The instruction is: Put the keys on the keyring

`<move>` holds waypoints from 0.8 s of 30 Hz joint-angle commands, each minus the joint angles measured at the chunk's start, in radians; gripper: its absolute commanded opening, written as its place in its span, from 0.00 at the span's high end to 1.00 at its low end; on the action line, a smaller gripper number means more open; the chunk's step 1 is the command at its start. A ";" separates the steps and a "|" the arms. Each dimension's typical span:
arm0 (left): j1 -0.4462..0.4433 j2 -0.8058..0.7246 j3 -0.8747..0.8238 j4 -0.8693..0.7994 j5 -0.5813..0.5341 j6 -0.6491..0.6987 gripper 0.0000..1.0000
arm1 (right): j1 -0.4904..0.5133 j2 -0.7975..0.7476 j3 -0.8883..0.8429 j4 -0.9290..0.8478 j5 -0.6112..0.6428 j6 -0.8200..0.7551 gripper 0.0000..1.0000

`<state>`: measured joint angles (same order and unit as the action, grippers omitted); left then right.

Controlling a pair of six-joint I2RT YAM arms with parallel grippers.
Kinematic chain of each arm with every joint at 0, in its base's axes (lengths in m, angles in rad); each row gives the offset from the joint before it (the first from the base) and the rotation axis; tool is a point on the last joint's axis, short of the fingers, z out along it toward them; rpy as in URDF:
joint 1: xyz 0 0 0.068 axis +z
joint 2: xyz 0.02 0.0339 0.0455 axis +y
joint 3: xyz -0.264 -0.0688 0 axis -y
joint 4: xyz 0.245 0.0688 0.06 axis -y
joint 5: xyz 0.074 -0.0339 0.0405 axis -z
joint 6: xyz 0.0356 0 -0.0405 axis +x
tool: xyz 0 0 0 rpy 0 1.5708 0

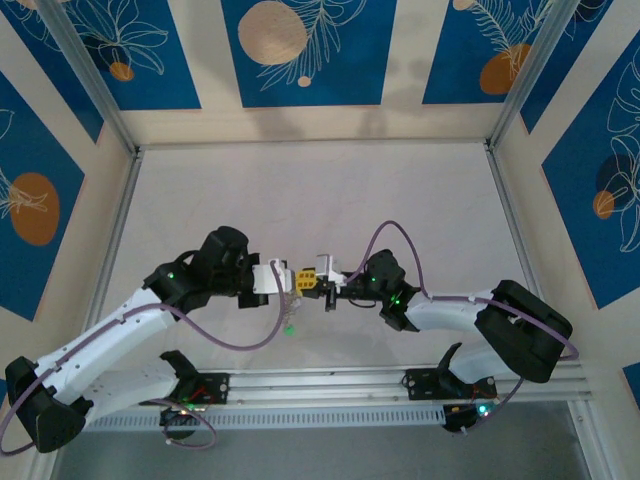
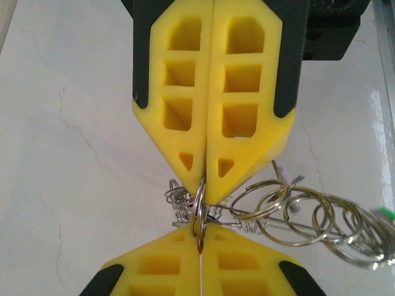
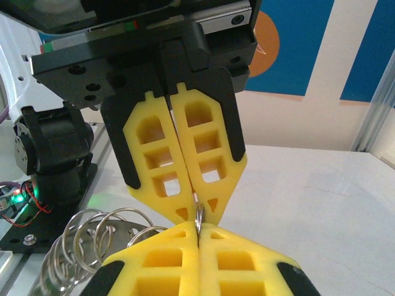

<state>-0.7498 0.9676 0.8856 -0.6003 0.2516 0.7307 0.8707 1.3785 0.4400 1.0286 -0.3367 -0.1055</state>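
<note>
The pale counter has both arms bent inward towards the keyring, which is held up over its middle. The left arm sweeps in from the near left corner, its wrist tilted to point down and right at the keyring. The right arm folds in from the near right and points left at it, so the two meet nose to nose. The left pincer is closed tight, its yellow fingers pressed flat together with one loop of the keyring nipped edge-on at the very tips. The right pincer is closed likewise on the same loop from the opposite side (the two sets of tips nearly touch across it). The rest of the keyring, a string of overlapping silvery loops, trails off to one side of the nipped loop, free of both pincers. A green key tag shows at the far end of that string, on the keyring's near side in the top view.
</note>
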 commanded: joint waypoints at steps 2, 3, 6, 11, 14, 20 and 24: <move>0.015 -0.001 0.039 -0.001 0.026 -0.007 1.00 | 0.008 0.001 -0.009 0.057 0.009 -0.010 1.00; 0.015 0.003 0.047 -0.007 0.021 -0.011 1.00 | 0.008 0.004 -0.010 0.053 0.018 -0.008 1.00; 0.015 0.023 0.074 -0.040 -0.026 -0.019 1.00 | 0.011 0.007 -0.004 0.031 0.043 -0.004 0.95; 0.014 0.051 0.113 -0.088 -0.070 -0.007 1.00 | 0.019 0.007 0.016 -0.031 0.065 -0.015 0.85; 0.009 0.057 0.125 -0.104 -0.078 0.010 1.00 | 0.024 0.013 0.040 -0.091 0.064 -0.024 0.85; -0.014 0.083 0.151 -0.153 -0.094 0.058 1.00 | 0.026 0.041 0.072 -0.117 0.057 -0.019 0.85; -0.018 0.079 0.141 -0.135 -0.065 0.059 1.00 | 0.027 0.076 0.100 -0.146 0.054 -0.015 0.85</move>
<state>-0.7597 1.0512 0.9943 -0.7452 0.1638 0.7692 0.8902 1.4315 0.5026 0.9073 -0.2874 -0.1131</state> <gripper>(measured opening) 0.042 0.149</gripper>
